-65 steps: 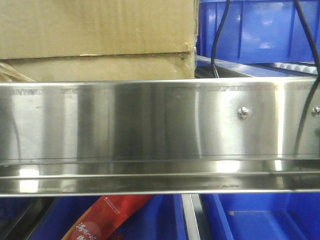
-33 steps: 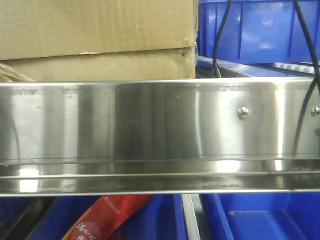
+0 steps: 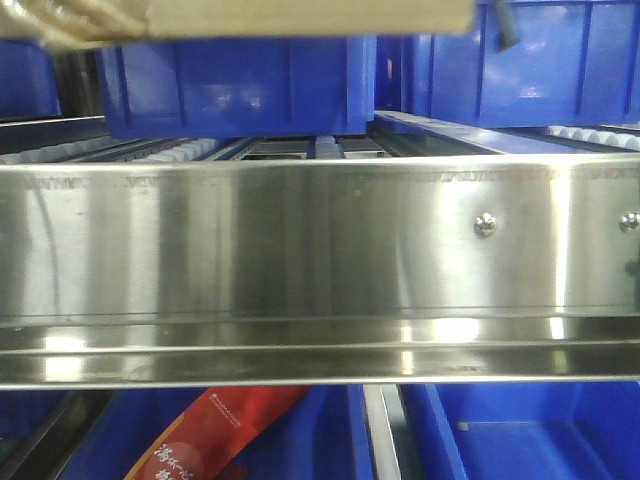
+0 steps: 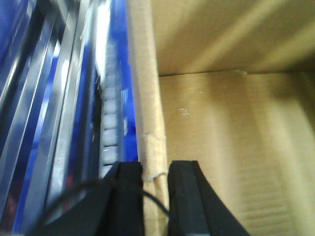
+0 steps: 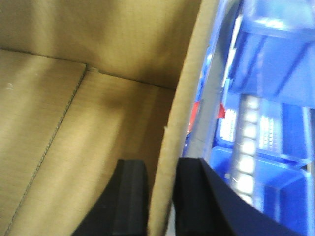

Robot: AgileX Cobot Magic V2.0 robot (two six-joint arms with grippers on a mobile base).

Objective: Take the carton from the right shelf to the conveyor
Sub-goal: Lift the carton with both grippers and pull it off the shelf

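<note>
The brown cardboard carton [image 3: 300, 15] shows only as its bottom edge at the top of the front view, lifted above the steel shelf rail [image 3: 320, 260]. In the left wrist view my left gripper [image 4: 156, 169] is shut on the carton's left wall [image 4: 147, 108], one finger outside, one inside the open box [image 4: 236, 147]. In the right wrist view my right gripper [image 5: 161, 169] is shut on the carton's right wall [image 5: 184, 98], with the box's inside [image 5: 74, 123] to the left.
Blue plastic bins [image 3: 235, 85] stand behind the rail on roller tracks [image 3: 180, 150]. More blue bins [image 3: 530, 430] and a red packet [image 3: 215, 430] lie below the rail. Rollers and blue bins also show beside the carton in the wrist views [image 4: 110, 108] [image 5: 256, 128].
The carton has risen from resting behind the rail to the top edge of the front view, uncovering the blue bins and rollers behind it. The black cables have left the view.
</note>
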